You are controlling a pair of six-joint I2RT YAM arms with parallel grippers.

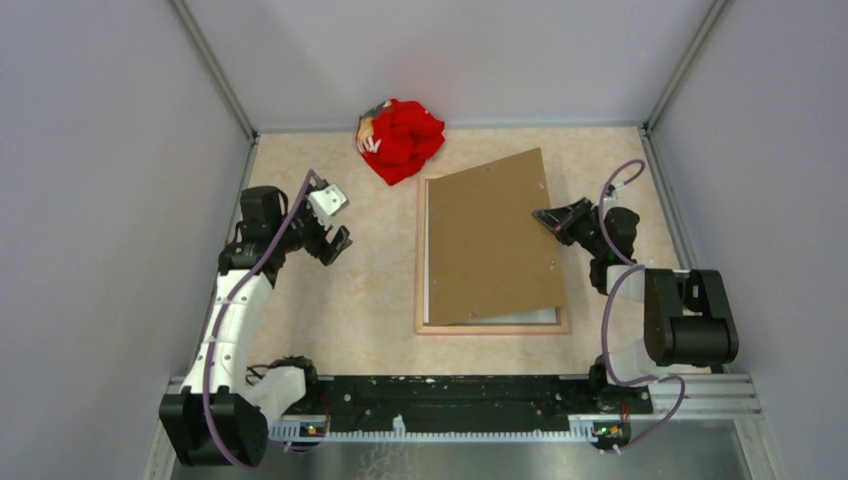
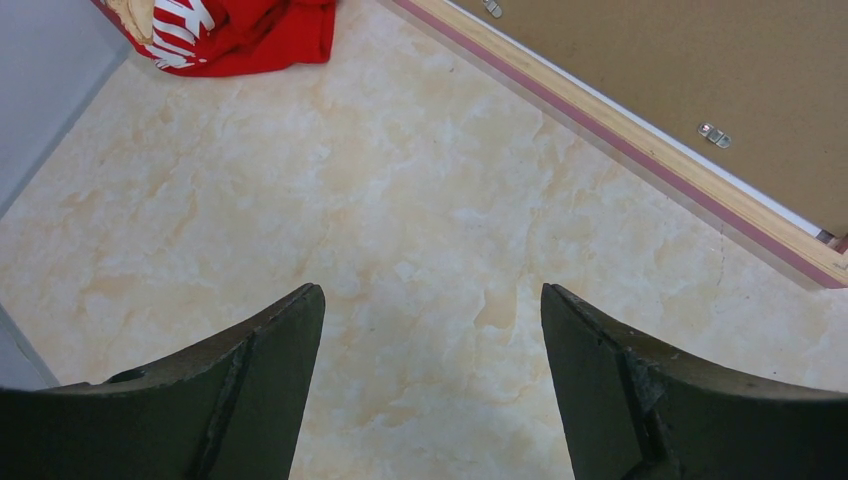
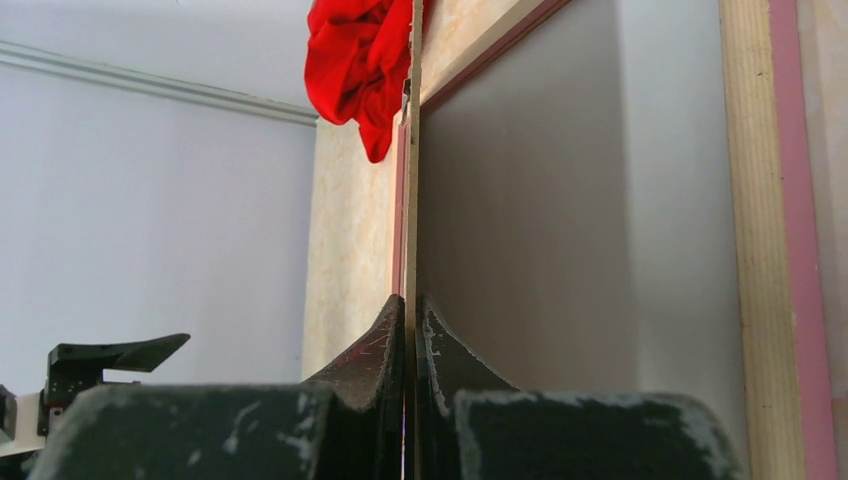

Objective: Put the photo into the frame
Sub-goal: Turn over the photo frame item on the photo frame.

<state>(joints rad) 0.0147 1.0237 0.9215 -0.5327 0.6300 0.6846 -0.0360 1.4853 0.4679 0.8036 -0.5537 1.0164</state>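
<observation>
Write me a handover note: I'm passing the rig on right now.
Left gripper open, empty, over the table left of the frame.
Right gripper shut on the right edge of the backing; backing askew over the frame, that edge lifted.
Frame face down, mid-table; white sheet under the backing, can't tell if it's the photo.
Done: backing unseated. Left: confirm the photo is in, seat the backing square.

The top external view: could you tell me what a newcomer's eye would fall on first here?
The brown backing board sits skewed over the pink-and-wood frame at the table's middle, its right edge pinched in the shut right hand. A bright red cloth bundle lies at the far edge. The left hand hangs open over the marbled tabletop on the left.
</observation>
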